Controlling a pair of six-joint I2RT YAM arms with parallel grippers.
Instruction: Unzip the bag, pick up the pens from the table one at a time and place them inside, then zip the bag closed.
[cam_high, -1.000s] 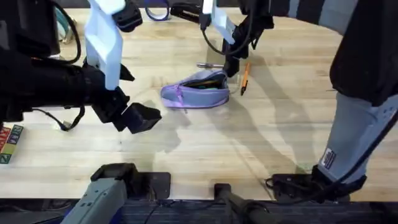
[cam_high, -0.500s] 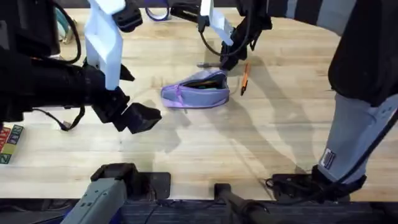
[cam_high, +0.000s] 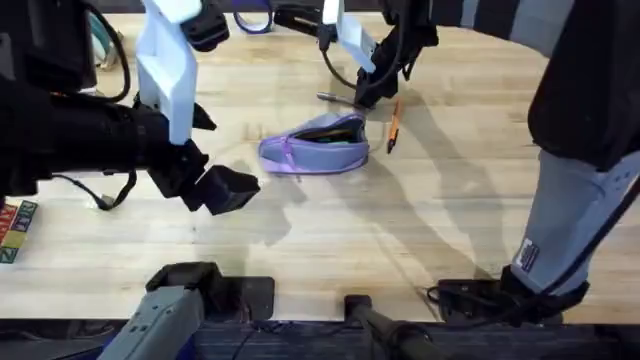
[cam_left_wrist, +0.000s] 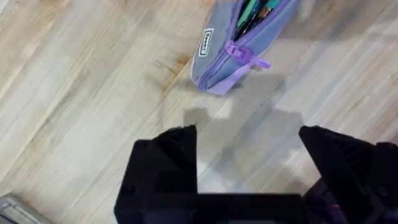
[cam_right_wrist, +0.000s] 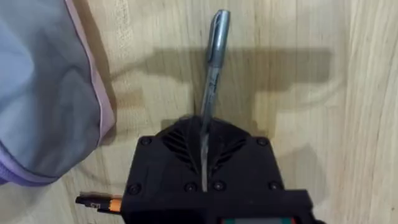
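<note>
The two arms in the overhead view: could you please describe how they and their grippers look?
Both arms mix white link covers with black joints. The left arm has a broad white link above a bulky black wrist, and its gripper has two wide, blocky black fingers. The right arm has a black cable looping beside it; the right gripper is black, with ribbed inner faces and small screws.

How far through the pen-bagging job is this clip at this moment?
Done: the bag lies unzipped, its opening gaping. In hand: the right gripper is shut on the silver pen, beyond the bag. Left: that pen goes in, then the orange pen on the table, then zipping shut. The left gripper is open and holds nothing.
</note>
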